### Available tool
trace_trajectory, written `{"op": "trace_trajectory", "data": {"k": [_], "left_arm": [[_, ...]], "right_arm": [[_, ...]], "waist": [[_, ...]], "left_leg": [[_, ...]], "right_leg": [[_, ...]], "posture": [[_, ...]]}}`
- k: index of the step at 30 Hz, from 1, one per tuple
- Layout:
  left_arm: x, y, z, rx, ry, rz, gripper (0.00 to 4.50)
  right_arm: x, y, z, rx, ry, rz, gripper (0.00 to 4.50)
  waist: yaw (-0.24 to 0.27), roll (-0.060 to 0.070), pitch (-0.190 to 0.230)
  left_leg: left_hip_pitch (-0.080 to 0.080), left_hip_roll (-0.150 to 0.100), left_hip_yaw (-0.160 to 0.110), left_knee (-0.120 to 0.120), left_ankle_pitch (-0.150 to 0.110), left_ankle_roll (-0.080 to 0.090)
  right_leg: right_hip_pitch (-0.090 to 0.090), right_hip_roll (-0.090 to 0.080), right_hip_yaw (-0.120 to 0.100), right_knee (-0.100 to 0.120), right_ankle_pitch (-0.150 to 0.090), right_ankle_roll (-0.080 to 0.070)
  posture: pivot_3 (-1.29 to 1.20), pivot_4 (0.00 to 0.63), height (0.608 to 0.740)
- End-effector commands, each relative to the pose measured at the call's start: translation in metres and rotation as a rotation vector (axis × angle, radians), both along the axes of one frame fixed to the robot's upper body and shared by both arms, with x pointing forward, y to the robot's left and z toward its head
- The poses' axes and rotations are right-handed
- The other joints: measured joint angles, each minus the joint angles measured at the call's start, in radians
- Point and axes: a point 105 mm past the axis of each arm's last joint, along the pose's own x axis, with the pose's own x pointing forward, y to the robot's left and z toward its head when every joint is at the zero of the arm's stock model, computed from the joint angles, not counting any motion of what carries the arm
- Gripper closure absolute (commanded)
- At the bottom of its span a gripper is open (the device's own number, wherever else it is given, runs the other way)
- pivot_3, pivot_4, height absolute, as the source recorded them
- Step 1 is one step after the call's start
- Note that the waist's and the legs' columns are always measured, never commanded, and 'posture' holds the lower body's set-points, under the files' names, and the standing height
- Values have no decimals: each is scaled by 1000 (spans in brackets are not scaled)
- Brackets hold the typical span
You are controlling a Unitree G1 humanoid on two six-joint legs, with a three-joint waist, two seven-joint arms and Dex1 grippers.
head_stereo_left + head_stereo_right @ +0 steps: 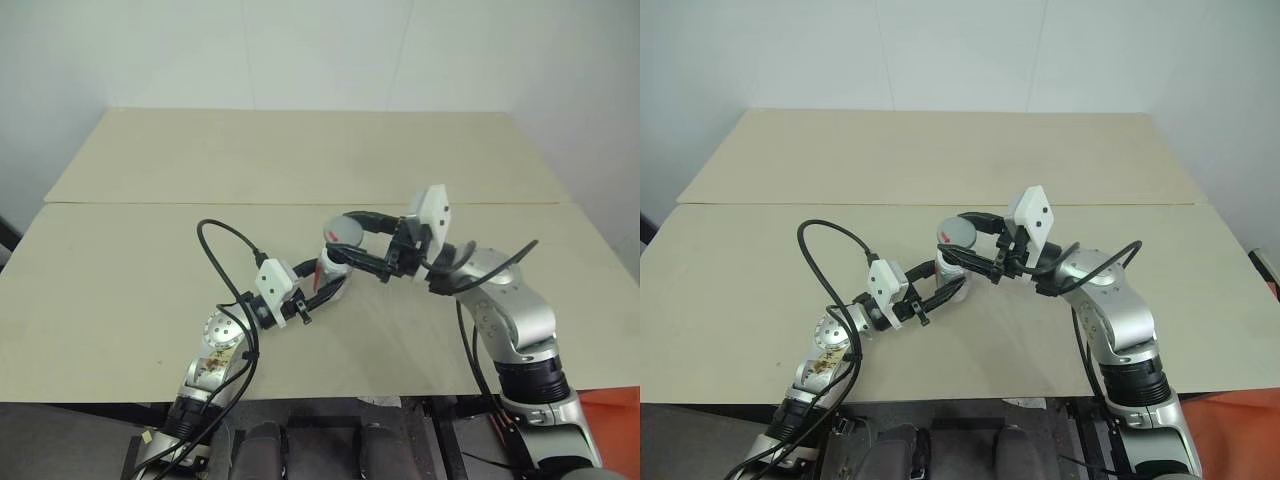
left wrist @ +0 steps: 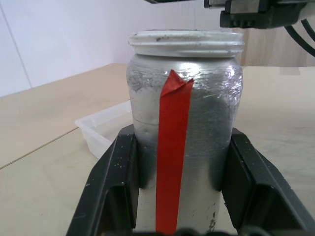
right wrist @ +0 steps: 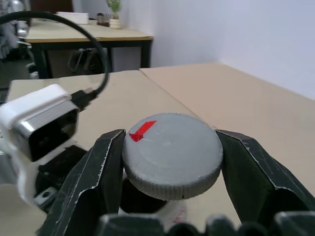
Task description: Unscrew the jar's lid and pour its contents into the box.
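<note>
Jar [image 2: 184,147], one lid [image 3: 172,153], one box [image 2: 103,125]

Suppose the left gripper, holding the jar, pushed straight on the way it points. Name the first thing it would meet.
Probably the box: in the left wrist view the clear tray lies on the table just beyond the jar clamped in the left gripper. Depth is unclear, and it sits slightly to one side.

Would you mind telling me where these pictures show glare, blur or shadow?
Left wrist view: soft glare on the jar's silvery wrap, the box behind slightly soft. Right wrist view: lid sharp, distant furniture blurred. Left eye view: even light, faint shadows on the table.
</note>
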Motion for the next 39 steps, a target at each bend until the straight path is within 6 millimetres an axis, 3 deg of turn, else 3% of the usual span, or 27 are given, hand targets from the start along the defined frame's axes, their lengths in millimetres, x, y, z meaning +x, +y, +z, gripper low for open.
{"op": "trace_trajectory", "data": {"k": [1, 3, 7, 10, 16, 22, 23, 24, 28, 36, 39], "left_arm": [[1, 5, 10, -15, -38, 21, 2613], [2, 6, 11, -18, -38, 30, 2613], [10, 12, 17, -27, -41, 66, 2613], [12, 14, 21, -38, -46, 76, 2613], [12, 13, 21, -43, -43, 78, 2613], [8, 11, 19, -50, -36, 83, 2613], [8, 10, 19, -51, -35, 84, 2613], [7, 10, 18, -52, -34, 87, 2613], [6, 10, 16, -57, -25, 100, 2613], [5, 12, 14, -61, -26, 128, 2613], [8, 16, 14, -29, -22, 144, 2613]], "right_arm": [[12, -59, 3, -5, -21, -284, 1719], [12, -74, -4, -25, 2, -353, 1719], [9, -125, -45, -112, 147, -617, 1719], [3, -146, -70, -145, 246, -726, 1719], [-7, -160, -112, -223, 413, -803, 1719], [-11, -161, -129, -243, 533, -792, 1719], [-13, -161, -130, -239, 547, -780, 1719], [-13, -160, -131, -235, 557, -772, 1000], [-16, -157, -129, -258, 564, -731, 48], [-21, -155, -85, -391, 421, -661, 48], [-28, -145, -58, -432, 331, -559, 48]], "waist": [[14, 0, 0], [15, 0, 0], [15, 0, 0], [12, 0, 0], [6, 0, 0], [6, 0, 0], [6, 0, 0], [6, 0, 0], [6, 0, 0], [8, 0, 0], [8, 0, 0]], "left_leg": [[0, 0, 0, 0, 0, 0], [0, -1, 1, 0, 0, 0], [0, 0, 1, 0, 0, 0], [0, 0, 1, 0, 0, 0], [0, 0, 1, 0, 0, 0], [0, 0, 1, 0, 0, 0], [0, 0, 1, 0, 0, 0], [0, 0, 0, 0, 0, 0], [1, 0, 0, 0, 0, 0], [0, 0, 0, 0, 0, 0], [0, 0, 0, 0, 0, 0]], "right_leg": [[0, 0, 0, -1, 0, 0], [0, -1, 0, -1, 0, 0], [0, 0, 0, 0, 0, 0], [0, 0, 1, 0, 0, 0], [0, 1, 1, 0, 0, 0], [1, 1, 1, -1, 0, 0], [1, 1, 1, -1, 0, 0], [1, 1, 1, -1, 0, 0], [1, 1, 1, -1, 0, 0], [1, 1, 1, -1, 0, 1], [1, 1, 1, -1, 0, 1]], "posture": [[0, 150, 740], [0, 150, 740], [0, 150, 740], [0, 150, 740], [0, 150, 740], [0, 150, 740], [0, 150, 740], [0, 150, 740], [0, 150, 740], [0, 150, 740], [0, 150, 740]]}}
